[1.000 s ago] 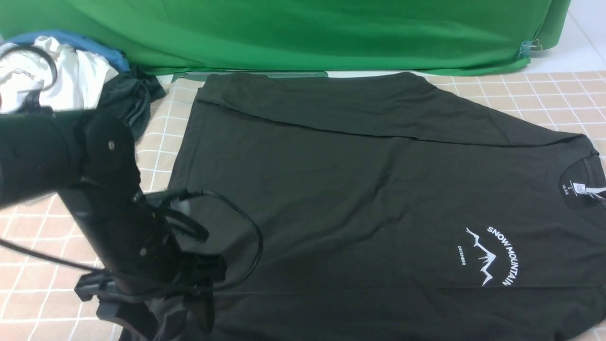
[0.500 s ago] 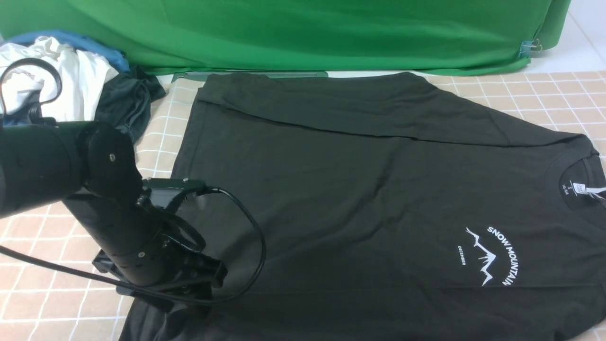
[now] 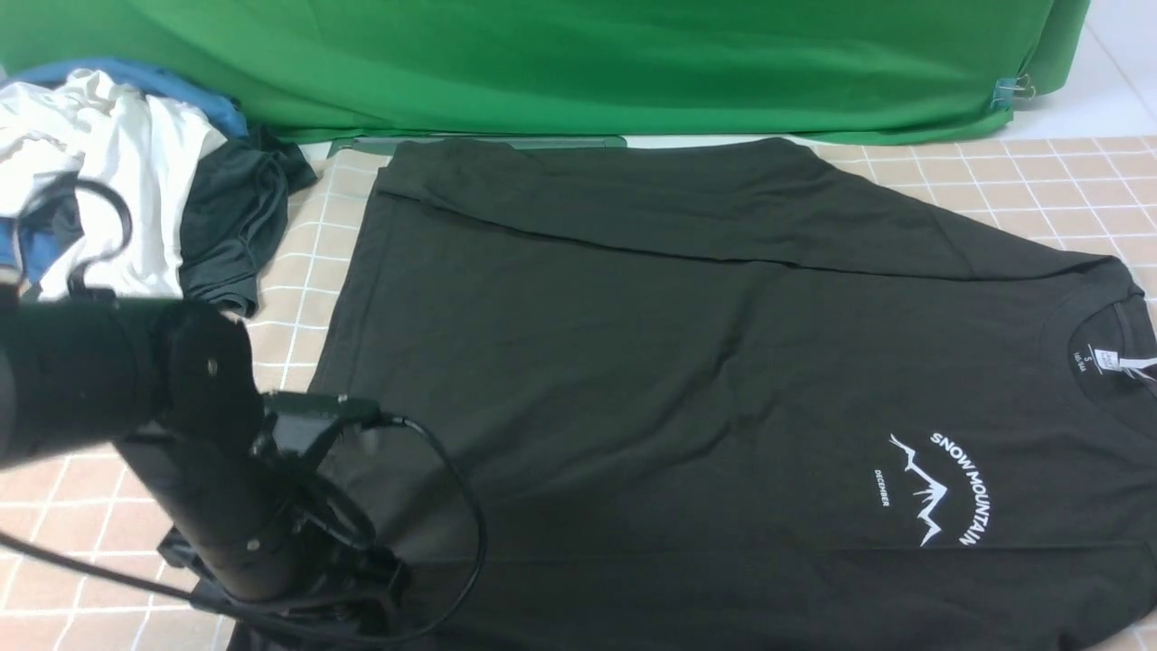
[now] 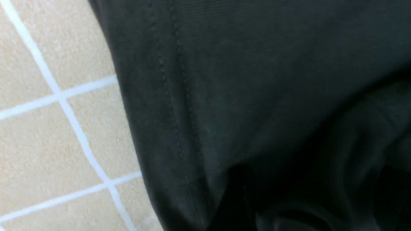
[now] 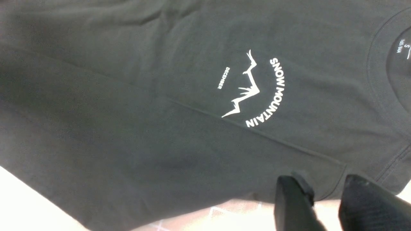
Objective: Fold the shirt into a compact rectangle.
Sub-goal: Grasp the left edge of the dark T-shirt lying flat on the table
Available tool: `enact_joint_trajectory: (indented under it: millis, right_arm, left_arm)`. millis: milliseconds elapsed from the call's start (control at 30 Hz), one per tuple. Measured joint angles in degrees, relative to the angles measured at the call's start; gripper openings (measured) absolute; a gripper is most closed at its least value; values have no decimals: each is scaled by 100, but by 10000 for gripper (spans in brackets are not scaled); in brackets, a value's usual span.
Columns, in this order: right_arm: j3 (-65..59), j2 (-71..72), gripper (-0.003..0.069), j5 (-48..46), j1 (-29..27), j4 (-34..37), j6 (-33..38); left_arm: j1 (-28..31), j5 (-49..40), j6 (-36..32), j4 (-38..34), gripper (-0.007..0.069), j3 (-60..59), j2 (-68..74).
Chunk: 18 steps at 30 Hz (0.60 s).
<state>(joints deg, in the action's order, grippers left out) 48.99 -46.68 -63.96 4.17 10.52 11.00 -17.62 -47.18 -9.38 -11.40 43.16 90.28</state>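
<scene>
The black shirt (image 3: 687,380) lies flat with its collar to the right and its hem to the left. Its far side is folded over along the back. The white "SNOW MOUNTAIN" print (image 3: 940,488) and the neck label (image 3: 1107,362) face up. My left gripper (image 3: 362,624) is low over the near hem corner; in the left wrist view its dark fingers stand wide apart on the dim cloth (image 4: 179,96), so the left gripper (image 4: 316,199) looks open. My right gripper (image 5: 324,195) is part open, high above the shirt's near edge by the sleeve seam (image 5: 340,166), holding nothing; it does not show in the front view.
A heap of clothes sits at the back left: a white garment (image 3: 117,154), a dark grey garment (image 3: 235,217) and something blue (image 3: 136,77). A green backdrop (image 3: 578,63) hangs behind. The beige checked table cover (image 3: 1039,181) shows around the shirt. A cable loop (image 3: 465,524) hangs from the left arm.
The left arm has dropped and drawn back toward the near table edge, so its gripper sits lower at the hem corner. The shirt lies as before.
</scene>
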Motion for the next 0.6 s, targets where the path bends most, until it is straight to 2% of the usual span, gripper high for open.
enact_joint_trajectory:
  millis: [233, 400, 600]
  right_arm:
    - [0, 0, 237, -6, 0, 0, 0]
    - [0, 0, 237, -6, 0, 0, 0]
    - [0, 0, 237, -6, 0, 0, 0]
  left_arm:
    - [0, 269, -129, -26, 514, -24, 0]
    - [0, 405, -223, -270, 451, -35, 0]
    - [0, 270, -310, -487, 244, -35, 0]
